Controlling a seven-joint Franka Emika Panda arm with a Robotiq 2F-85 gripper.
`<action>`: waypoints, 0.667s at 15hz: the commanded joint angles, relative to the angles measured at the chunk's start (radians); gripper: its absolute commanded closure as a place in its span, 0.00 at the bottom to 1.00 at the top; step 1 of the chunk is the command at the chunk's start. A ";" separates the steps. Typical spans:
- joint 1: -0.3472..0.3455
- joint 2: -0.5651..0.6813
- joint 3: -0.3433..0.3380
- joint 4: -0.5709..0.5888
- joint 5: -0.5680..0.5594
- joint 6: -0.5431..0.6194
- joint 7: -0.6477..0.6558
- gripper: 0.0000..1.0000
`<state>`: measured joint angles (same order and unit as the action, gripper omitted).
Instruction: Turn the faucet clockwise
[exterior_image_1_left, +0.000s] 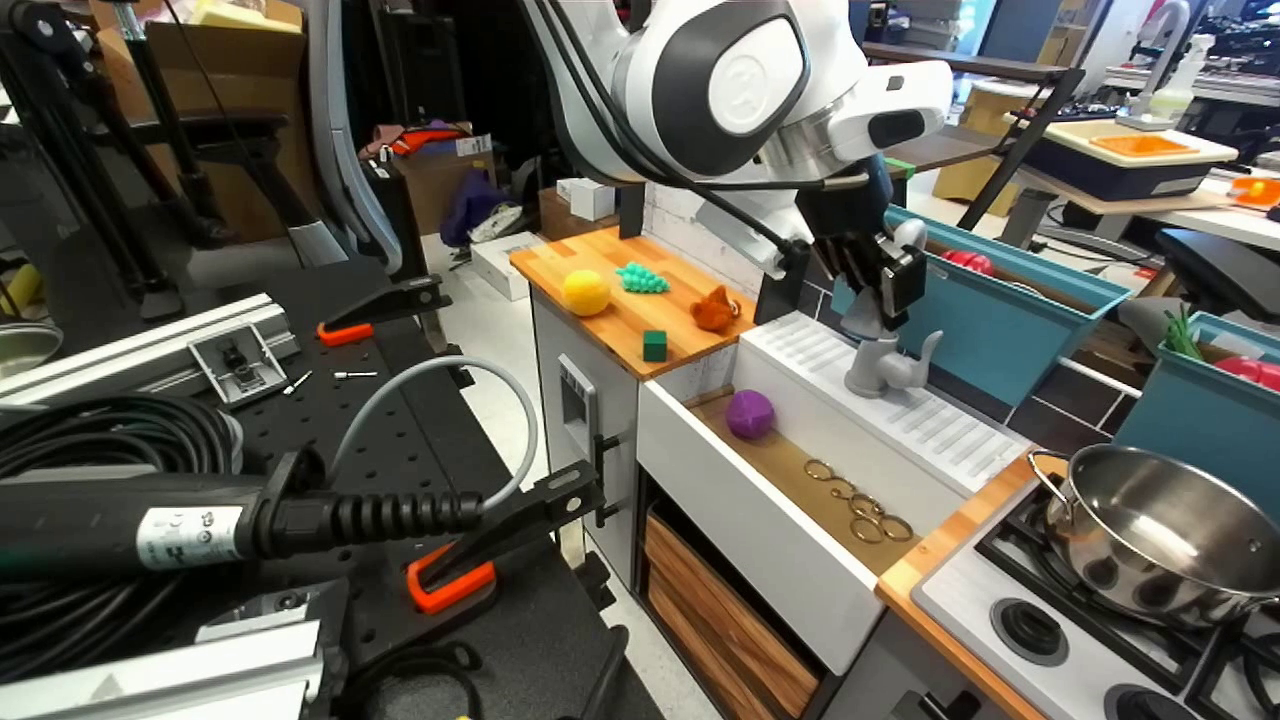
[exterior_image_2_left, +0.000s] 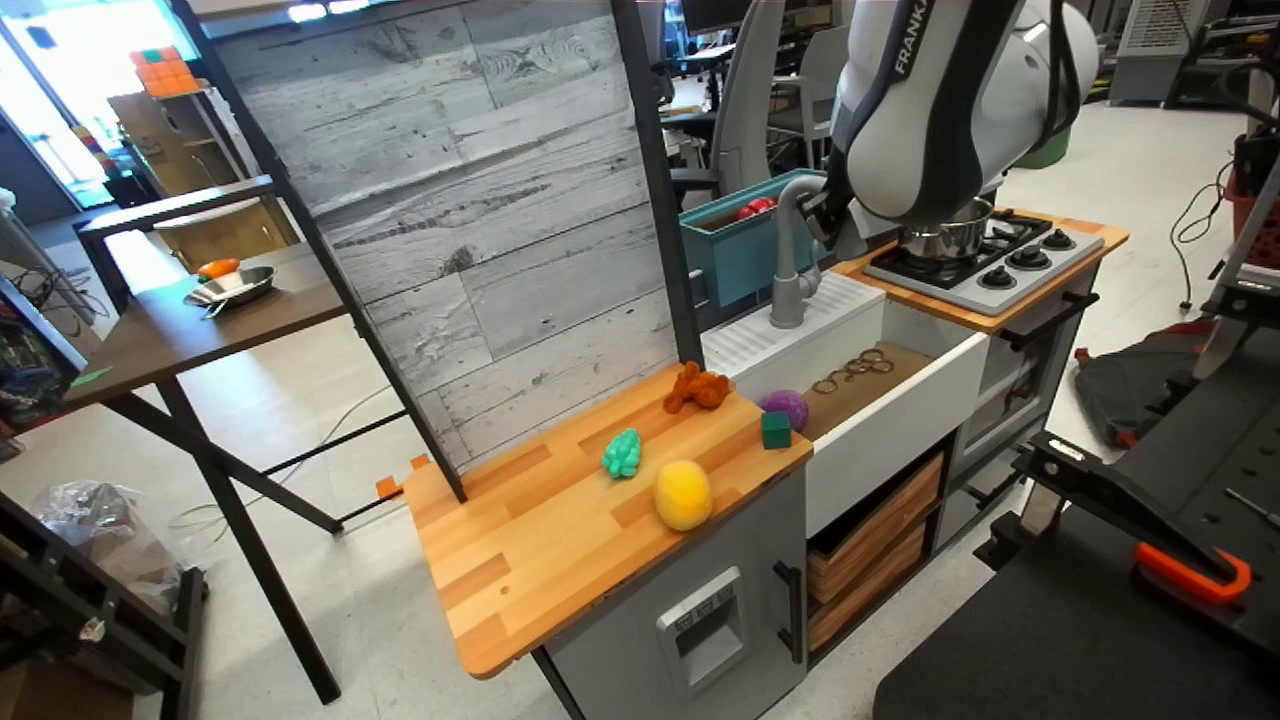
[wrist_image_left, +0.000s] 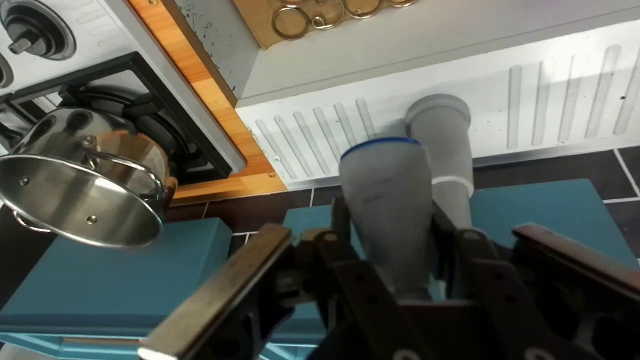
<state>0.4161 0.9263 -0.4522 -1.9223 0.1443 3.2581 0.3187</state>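
Observation:
The pale grey faucet stands upright on the ribbed white ledge behind the sink; its base and side lever show in an exterior view and its arched spout in an exterior view. In the wrist view its spout end, with a blue rim, lies between my two finger pads, and the upright stem shows behind it. My gripper is partly closed, with both pads against the sides of the spout. The gripper also shows in one exterior view, where it hides part of the spout.
The white sink holds a purple ball and several metal rings. Teal bins hang behind the faucet. A steel pot stands on the stove. A yellow ball and small toys lie on the wooden counter.

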 joint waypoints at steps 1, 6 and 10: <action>-0.109 -0.143 0.153 -0.103 -0.054 0.017 -0.134 0.89; -0.239 -0.184 0.318 -0.119 -0.102 0.012 -0.150 0.89; -0.301 -0.182 0.433 -0.090 -0.111 -0.053 -0.152 0.89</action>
<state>0.1501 0.8157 -0.1588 -1.9615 0.0357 3.2534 0.2349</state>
